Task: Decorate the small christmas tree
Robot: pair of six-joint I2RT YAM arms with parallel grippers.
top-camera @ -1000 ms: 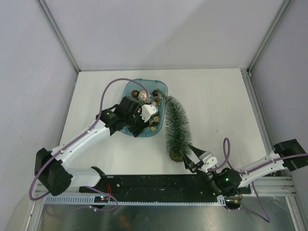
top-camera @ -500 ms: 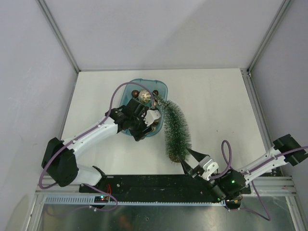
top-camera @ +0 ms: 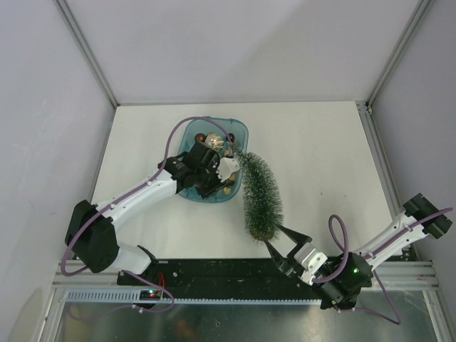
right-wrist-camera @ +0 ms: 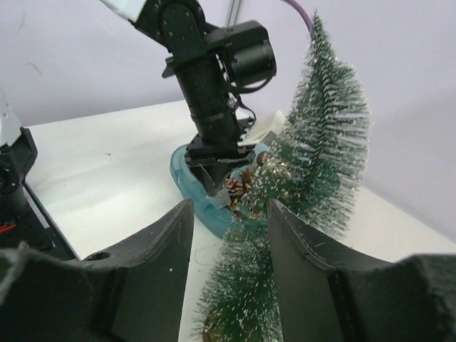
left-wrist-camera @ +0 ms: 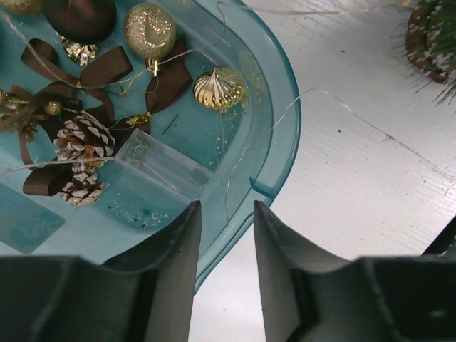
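R gripper (top-camera: 275, 236), part open & empty, is near slim frosted-green bottle-brush small christmas tree (top-camera: 260, 196), which stands on its base w/ tip by oval teal plastic tray (left-wrist-camera: 285, 142), while L gripper (left-wrist-camera: 224, 214), jaws narrowly apart & empty over tray rim, can fetch gold ornaments (left-wrist-camera: 219, 87).

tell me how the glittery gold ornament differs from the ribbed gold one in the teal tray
Surface: the glittery gold ornament is rough with glitter, while the ribbed gold ornament is shiny and grooved.
Shape: the glittery gold ornament is round, the ribbed gold ornament squatter.
Place: the glittery gold ornament lies further inside, by the brown ribbon; the ribbed gold ornament lies nearer the rim.
Both are gold and lie in the teal tray.
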